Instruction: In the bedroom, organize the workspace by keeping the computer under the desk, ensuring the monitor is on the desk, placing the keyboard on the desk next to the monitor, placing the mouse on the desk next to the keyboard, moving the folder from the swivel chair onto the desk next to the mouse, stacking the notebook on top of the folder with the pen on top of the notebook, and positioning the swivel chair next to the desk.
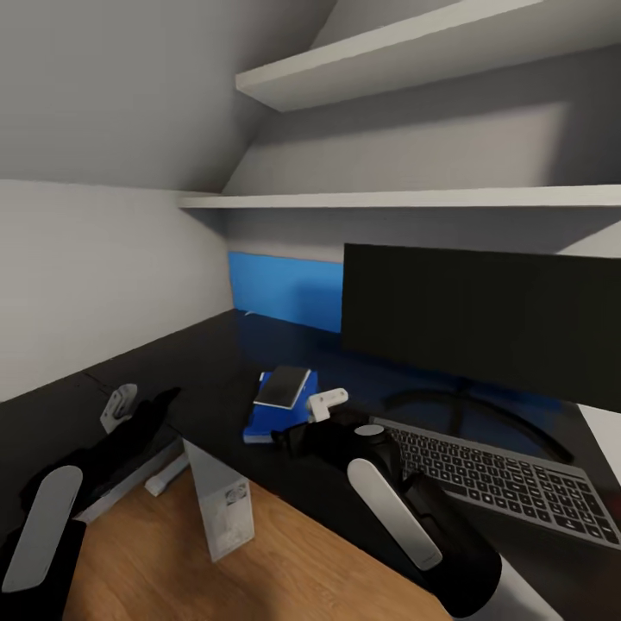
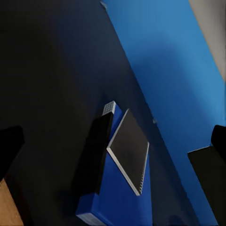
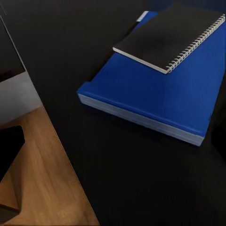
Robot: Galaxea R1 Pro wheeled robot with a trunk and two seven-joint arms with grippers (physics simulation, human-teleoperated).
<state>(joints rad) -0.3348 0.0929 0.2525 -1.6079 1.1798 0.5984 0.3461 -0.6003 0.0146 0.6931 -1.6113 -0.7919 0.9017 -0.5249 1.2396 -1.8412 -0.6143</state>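
The blue folder [image 1: 272,418] [image 3: 155,89] lies flat on the black desk [image 1: 216,362], left of the keyboard [image 1: 509,479]. The dark spiral-bound notebook [image 1: 283,385] [image 2: 129,150] [image 3: 169,35] rests on top of the folder, toward its far end. The wide black monitor [image 1: 483,319] stands behind the keyboard. The pale computer [image 1: 222,504] stands on the floor under the desk's front edge. My right gripper [image 1: 291,440] hovers at the folder's near edge; its jaws are too dark to read. My left gripper [image 1: 164,401] [image 2: 117,136] is open, left of the folder and pointing at it.
The desk's blue back panel [image 1: 285,293] rises behind the folder. Two white wall shelves [image 1: 388,200] hang above the monitor. A grey wall [image 1: 86,276] closes the left side. Wood floor [image 1: 172,552] shows below the desk edge, with a white desk leg [image 1: 166,476].
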